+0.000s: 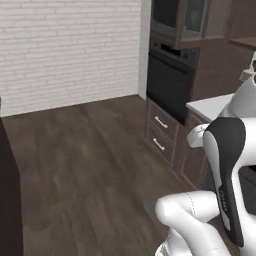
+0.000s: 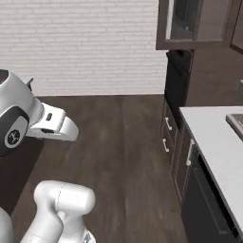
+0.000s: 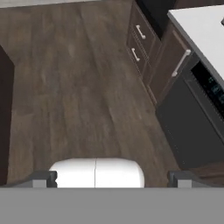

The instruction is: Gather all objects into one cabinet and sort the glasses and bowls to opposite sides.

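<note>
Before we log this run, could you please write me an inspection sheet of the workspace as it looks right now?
Surface: pale counter, bare where visible; a grey object juts in at the right base view's edge.
Job's things: nothing seen; no mugs or bowl.
Clutter: nothing seen on the dark wood floor.
Grippers: gripper with fingertips wide apart, nothing between them, facing the floor.
Cables: nothing seen.
Surroundings: white brick wall, black wall oven, glass-door upper cabinet, two base drawers with silver pulls, dark dishwasher front.

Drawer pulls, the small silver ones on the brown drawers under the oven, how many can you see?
2. The upper pull is on the top drawer below the oven, the lower pull on the drawer beneath it. Others may be hidden behind the robot arm.
</note>
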Controlling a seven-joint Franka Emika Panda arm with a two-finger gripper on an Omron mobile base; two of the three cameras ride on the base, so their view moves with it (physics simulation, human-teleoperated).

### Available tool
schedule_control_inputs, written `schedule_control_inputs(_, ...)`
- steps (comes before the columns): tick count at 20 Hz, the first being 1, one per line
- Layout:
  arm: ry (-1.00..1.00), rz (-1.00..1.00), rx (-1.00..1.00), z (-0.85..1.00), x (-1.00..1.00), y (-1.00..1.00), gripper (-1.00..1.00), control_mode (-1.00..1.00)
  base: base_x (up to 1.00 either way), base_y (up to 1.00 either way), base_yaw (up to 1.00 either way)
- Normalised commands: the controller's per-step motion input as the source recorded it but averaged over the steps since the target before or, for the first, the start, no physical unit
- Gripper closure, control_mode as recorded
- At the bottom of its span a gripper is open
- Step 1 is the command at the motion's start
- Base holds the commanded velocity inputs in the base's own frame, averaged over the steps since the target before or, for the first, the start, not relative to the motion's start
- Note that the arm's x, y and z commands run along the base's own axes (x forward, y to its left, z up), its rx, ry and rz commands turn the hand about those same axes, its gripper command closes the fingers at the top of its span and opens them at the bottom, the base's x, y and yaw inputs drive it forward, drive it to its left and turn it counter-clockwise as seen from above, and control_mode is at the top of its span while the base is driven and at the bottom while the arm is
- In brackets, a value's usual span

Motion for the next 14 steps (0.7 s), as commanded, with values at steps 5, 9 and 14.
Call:
schedule_control_inputs(5,0.00,0.00,0.00,0.00,0.00,0.00,-1.00,1.00,1.00,0.60,-0.19)
schedule_control_inputs(9,0.00,0.00,0.00,0.00,0.00,0.00,-1.00,1.00,1.00,0.75,-0.26)
schedule_control_inputs(14,0.00,0.00,0.00,0.00,0.00,0.00,-1.00,1.00,0.97,0.69,-0.38)
